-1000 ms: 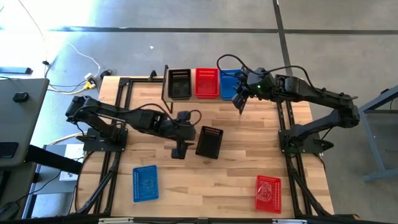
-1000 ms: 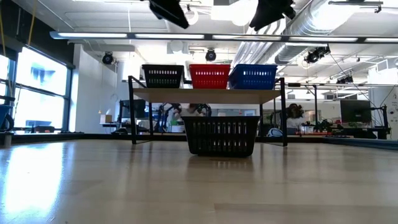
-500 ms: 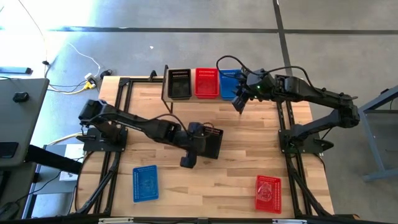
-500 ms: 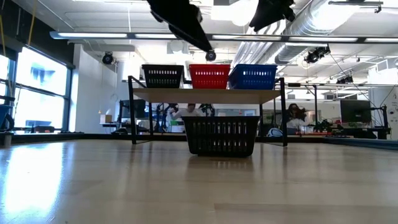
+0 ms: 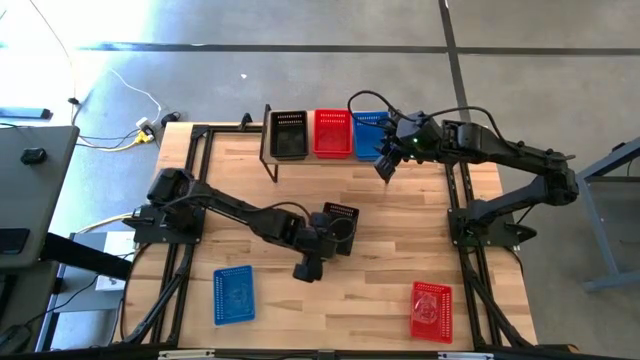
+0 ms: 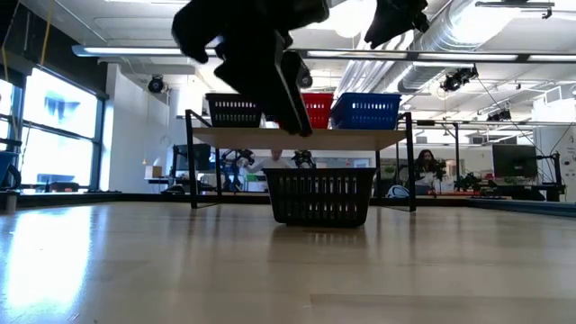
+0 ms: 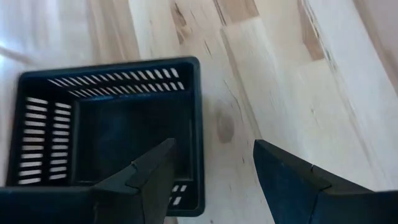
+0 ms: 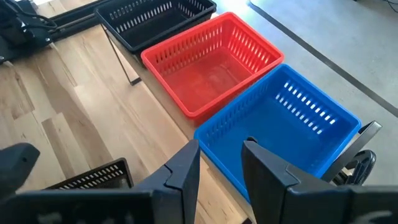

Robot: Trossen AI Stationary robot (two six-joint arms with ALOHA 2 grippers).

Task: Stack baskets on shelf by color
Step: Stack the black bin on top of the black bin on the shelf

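A black basket stands on its base on the table's middle, open side up. My left gripper hangs open just above it. One finger is over the basket's hollow and the other over bare wood, with the basket's wall between them, untouched. On the shelf at the far edge stand a black basket, a red basket and a blue basket side by side. My right gripper hovers open above the blue basket's near edge, holding nothing.
A blue basket lies near the front left of the table and a red basket near the front right. Bare wood lies between them and around the middle basket. The shelf's thin black legs stand on the table.
My left gripper has come down and moved toward the table's right edge, from beside the black basket on the table to just over it, fingers still open. The basket has not moved.
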